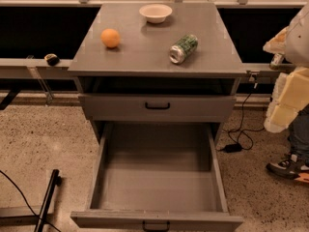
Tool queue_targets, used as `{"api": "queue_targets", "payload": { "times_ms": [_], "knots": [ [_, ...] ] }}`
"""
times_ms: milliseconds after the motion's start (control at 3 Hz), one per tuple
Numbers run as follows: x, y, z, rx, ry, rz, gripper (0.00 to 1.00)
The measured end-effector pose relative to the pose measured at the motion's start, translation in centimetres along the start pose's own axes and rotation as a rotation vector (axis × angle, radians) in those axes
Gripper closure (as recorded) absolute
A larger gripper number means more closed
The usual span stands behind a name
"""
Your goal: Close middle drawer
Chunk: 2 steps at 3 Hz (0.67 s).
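Observation:
The grey cabinet (154, 52) stands in the middle of the view. Its middle drawer (157, 178) is pulled far out toward me, plain grey and empty inside, with a low front and a small black handle (155, 225) at the bottom edge. Above it the top drawer (157, 108), with a black handle, stands slightly out from the cabinet. The lowest drawer is hidden. My gripper (285, 95), white and pale yellow, is at the right edge of the view, right of the cabinet and well apart from the open drawer.
On the cabinet top lie an orange (110, 37), a white bowl (155, 12) and a green can (183, 48) on its side. A cable and black adapter (232, 147) lie on the floor at right, near a person's shoe (288, 166). A black bar (48, 197) lies at lower left.

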<state>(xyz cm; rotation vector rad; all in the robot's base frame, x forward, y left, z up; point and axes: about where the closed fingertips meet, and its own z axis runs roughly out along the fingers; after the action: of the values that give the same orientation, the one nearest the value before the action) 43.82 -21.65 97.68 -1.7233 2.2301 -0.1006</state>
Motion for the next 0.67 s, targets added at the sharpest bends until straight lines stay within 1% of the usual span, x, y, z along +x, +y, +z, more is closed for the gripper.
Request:
{"api": "queue_targets", "payload": {
  "times_ms": [333, 667],
  "knots": [
    [-0.01, 0.0, 0.02, 0.0, 0.0, -0.001, 0.0],
    [-0.27, -0.02, 0.59, -0.002, 0.011, -0.016, 0.0]
  ]
}}
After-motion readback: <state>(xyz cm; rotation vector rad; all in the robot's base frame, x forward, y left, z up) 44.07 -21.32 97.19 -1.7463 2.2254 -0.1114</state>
